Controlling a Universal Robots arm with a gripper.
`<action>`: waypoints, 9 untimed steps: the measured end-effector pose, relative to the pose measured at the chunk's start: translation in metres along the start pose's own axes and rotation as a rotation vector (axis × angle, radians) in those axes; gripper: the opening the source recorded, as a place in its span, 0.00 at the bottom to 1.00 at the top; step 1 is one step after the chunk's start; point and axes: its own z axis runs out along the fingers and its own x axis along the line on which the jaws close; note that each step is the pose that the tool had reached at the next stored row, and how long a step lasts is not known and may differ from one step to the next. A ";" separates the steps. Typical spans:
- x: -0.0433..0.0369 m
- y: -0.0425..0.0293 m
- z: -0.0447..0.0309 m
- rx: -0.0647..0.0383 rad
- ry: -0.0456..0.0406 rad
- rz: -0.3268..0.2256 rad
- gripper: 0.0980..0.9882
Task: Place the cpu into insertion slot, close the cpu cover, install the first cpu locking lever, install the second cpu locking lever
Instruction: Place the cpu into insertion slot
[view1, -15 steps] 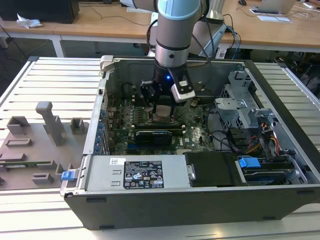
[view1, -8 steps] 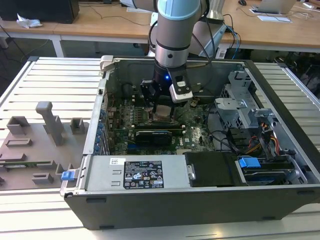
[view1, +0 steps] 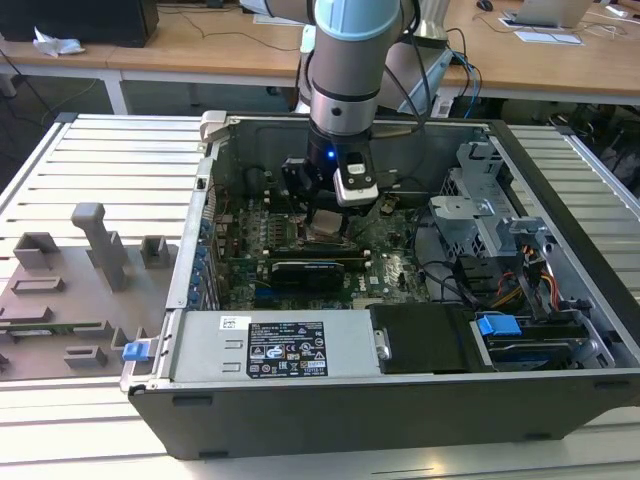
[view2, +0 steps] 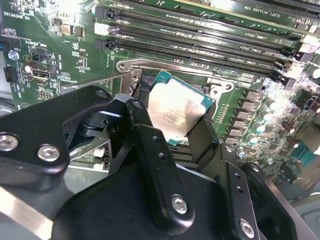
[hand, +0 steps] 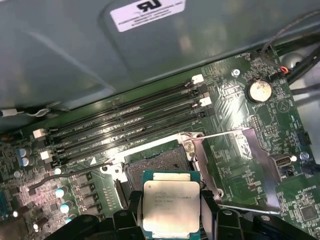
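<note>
My claw (view1: 328, 222) is down inside the open case (view1: 560, 250), over the green board (view1: 395, 270). Claw closed partway on the cpu (hand: 171, 207). One black finger (hand: 210, 210) presses each of two opposite edges, and the silver lid faces up.

In both wrist views the cpu (view2: 177, 110) hangs at the near edge of the slot (hand: 155, 162). It is not seated: most of the slot's dark centre lies bare beyond the chip. I cannot tell whether chip and slot touch.

The cover (hand: 204, 167) is swung open and lies flat on the board just beside the slot, with green showing through its opening. A thin wire lever (hand: 75, 172) stands off on the slot's other side.

Writing:
- The cpu lid carries several lines of fine dark print.
- A white label (hand: 147, 12) with bold black marks sits on the grey panel beyond the memory slots (hand: 125, 125).
- Small white lettering is scattered over the board, near the coin cell (hand: 259, 90) and elsewhere.
- In the exterior view, a black label (view1: 287, 350) with white marks sits on the grey box at the case's near wall.
</note>
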 end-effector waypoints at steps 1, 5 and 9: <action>0.0000 0.0000 0.0000 0.000 -0.0006 0.014 0.50; 0.0000 0.0000 0.0002 0.000 -0.0020 0.059 0.50; 0.0000 0.0000 0.0005 -0.001 -0.0045 0.129 0.50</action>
